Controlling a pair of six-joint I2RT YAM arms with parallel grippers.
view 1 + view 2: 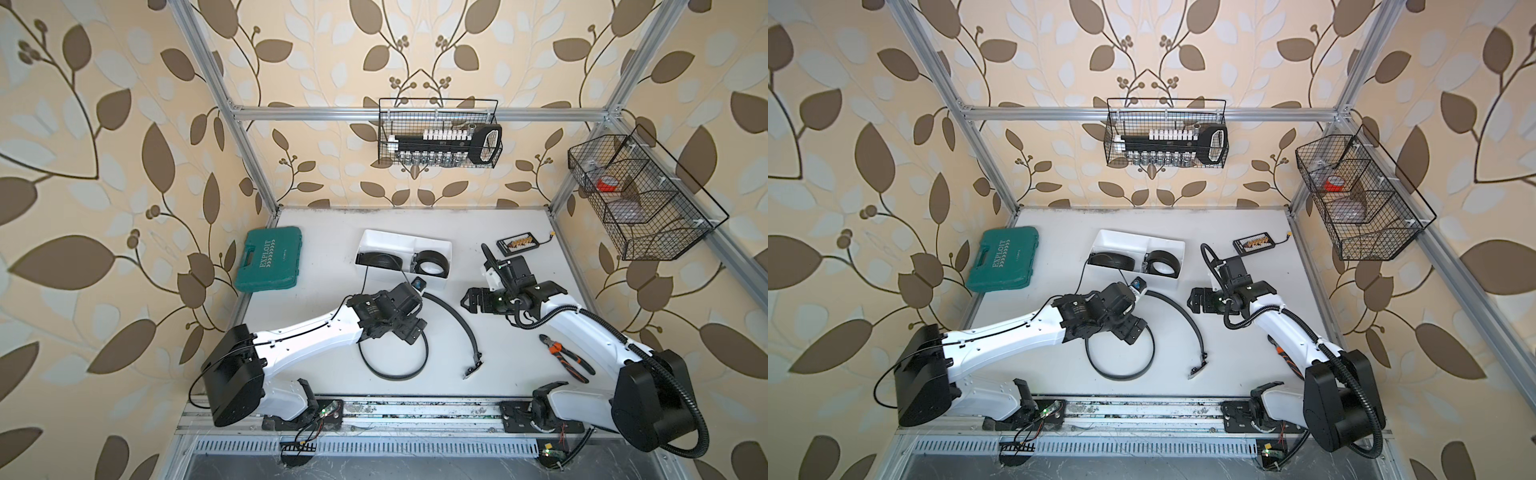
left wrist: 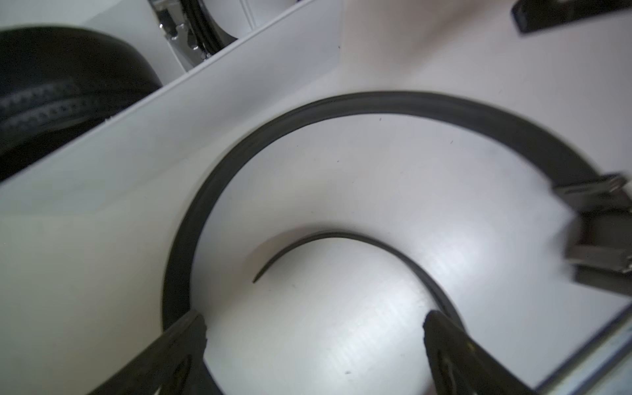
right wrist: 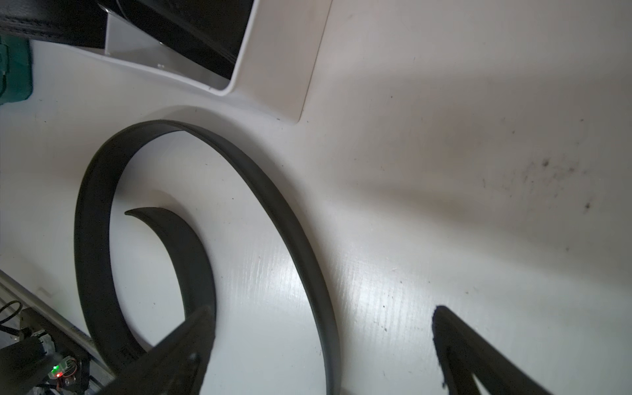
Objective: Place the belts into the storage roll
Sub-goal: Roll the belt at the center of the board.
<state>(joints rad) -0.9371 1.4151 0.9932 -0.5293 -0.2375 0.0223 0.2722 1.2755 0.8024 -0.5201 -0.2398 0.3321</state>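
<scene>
Leaf-patterned wallpaper (image 1: 104,124) (brown on cream)

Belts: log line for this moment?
white tray: two coiled belts | loose belt: on table | left gripper: open | right gripper: open

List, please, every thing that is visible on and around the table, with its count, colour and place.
coiled belts: two, black, side by side inside the tray
loose belt: one, black, curled on the table between the arms
tray: one, white, far middle of the table
case: one, green, shut, left side of the table
pliers: one, orange and black handles, beside the right arm
small board: one, black, far right of the table
wire baskets: two, black, on the back and right rails
table: one, white
arms: two, white and black
left tool: open, over the loose belt
right tool: open, empty
</scene>
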